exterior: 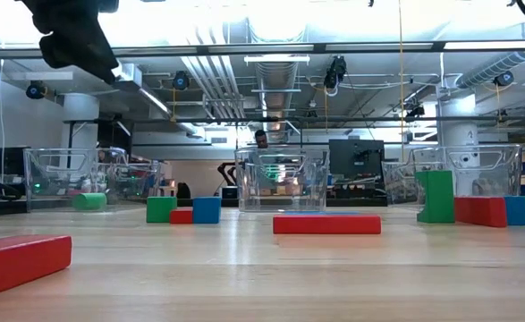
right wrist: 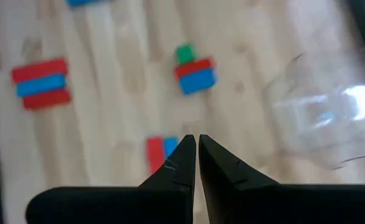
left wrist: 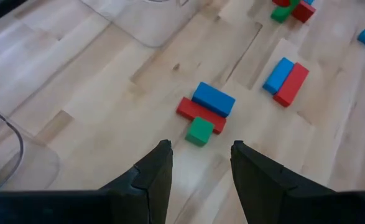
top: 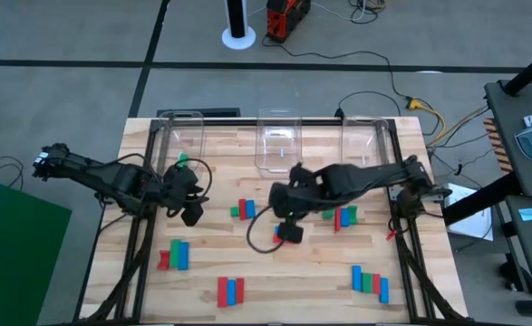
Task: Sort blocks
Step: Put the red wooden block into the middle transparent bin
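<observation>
Overhead, both grippers hover; wrist views show left fingers [left wrist: 157,177] apart, right fingers [right wrist: 179,163] closed, empty.

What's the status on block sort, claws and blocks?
Left claw open, empty, above table. Right claw shut, empty, mid-table. One green block in left bin; other blocks still loose. Nothing in the way.

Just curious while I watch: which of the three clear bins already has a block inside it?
The left bin, by the left gripper. A green block lies in it; the middle bin and right bin show none.
</observation>
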Robot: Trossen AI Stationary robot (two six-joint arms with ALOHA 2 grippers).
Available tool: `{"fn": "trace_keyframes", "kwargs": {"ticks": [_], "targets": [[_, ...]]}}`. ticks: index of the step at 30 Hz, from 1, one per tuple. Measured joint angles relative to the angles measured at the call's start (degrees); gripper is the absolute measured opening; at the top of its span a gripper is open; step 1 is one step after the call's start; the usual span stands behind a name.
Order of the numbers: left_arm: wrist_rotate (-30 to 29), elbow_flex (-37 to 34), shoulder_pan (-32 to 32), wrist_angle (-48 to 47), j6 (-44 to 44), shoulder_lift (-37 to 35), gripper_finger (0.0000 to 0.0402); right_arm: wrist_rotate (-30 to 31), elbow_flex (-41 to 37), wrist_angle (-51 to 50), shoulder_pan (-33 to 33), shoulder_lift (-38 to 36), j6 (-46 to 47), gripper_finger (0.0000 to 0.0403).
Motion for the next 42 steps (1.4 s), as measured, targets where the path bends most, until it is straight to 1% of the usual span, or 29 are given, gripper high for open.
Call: {"fn": "trace_keyframes", "kwargs": {"ticks": [4,8,12,15,19,27,30,34,37,42], "targets": [[-0.13,0.0,0.0,-0.06,-0.01,0.07,0.0142,-3.47,0.0,0.42,1.9,1.83,-0.79,0.0013],[-0.18,0.02,0.0,-0.12,-0.02,0.07,0.0142,-4.41,-0.64,0.42,3.85,2.52,-1.27,0.0013],[-0.7,0.01,0.0,-0.14,0.17,0.07,0.0142,-4.46,-3.44,0.76,4.92,2.35,-0.52,0.0013],[-1.32,0.02,0.0,-0.13,0.17,0.07,0.0142,-4.49,-7.6,2.03,5.0,1.35,0.44,0.0013],[-1.4,0.0,0.0,-0.06,0.17,0.07,0.0142,-4.71,-14.6,7.34,5.09,-0.55,0.4,0.0013],[-1.42,-0.01,-0.04,-0.08,0.17,0.12,0.0142,-4.78,-33.13,26.97,6.39,-2.77,-0.02,0.0013],[-1.41,-0.01,-0.04,-0.1,0.17,0.17,0.0142,-4.74,-38.25,32.94,6.41,-2.7,1.5,0.0013],[-1.41,-0.01,-0.02,-0.1,0.48,0.15,0.0142,-4.75,-43.34,36.5,6.31,-2.63,3.91,0.0013],[-1.42,-0.01,-0.02,-0.13,0.83,0.15,0.0142,-4.8,-44.83,36.48,6.2,-2.58,5.5,0.0013],[-1.45,-0.01,-0.02,-0.13,0.83,0.15,0.0142,-4.67,-47.18,37.0,6.2,-2.15,4.67,0.0013]]}}
